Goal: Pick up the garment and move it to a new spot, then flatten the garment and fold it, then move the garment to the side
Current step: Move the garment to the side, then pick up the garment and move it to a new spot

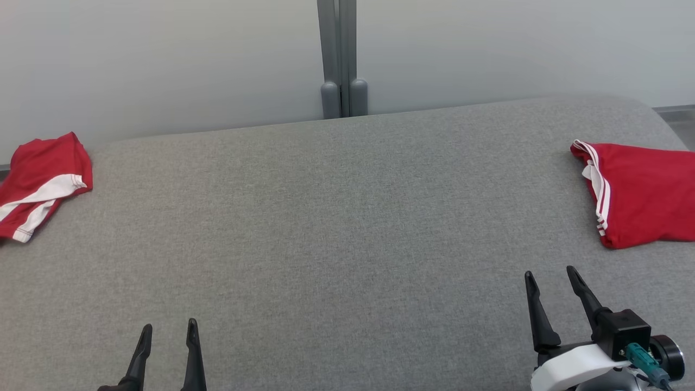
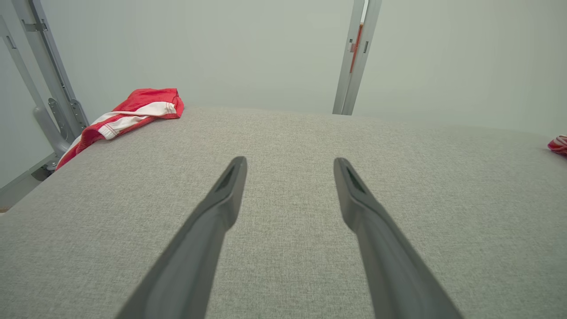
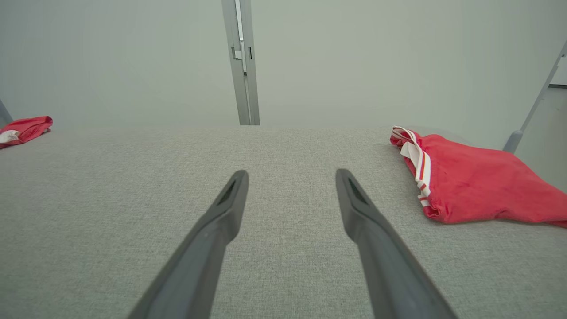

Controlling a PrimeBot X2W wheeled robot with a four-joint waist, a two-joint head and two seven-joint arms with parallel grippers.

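A red garment (image 1: 640,190) with white side stripes lies folded at the right edge of the grey padded table (image 1: 336,228), and part of it runs out of the head view. It sits ahead of and to the right of my right gripper (image 1: 549,271), near it but not touching.

A second red garment (image 1: 40,179), also white-striped, rests at the far left corner. It is gathered more loosely, and in the left wrist view one end drapes over the table's edge. It is well apart from my left gripper (image 1: 169,324).

Both grippers hang over the near side of the table, fingers spread wide and pointing toward the grey post (image 1: 342,54) and the pale wall (image 1: 163,54) behind. Neither has hold of anything.

I judge the pickup, the first step, as not yet begun, since no cloth lies in the middle of the table where I would flatten and fold. The left-hand piece looks the likelier one to take because it is looser, though I cannot be sure which is meant.

If so, the next move calls for swinging my left arm out and forward and lowering the spread fingers over a raised fold near the striped hem. They would then close on the cloth alone, not on the padded cover beneath, before I lift and carry it toward the centre.
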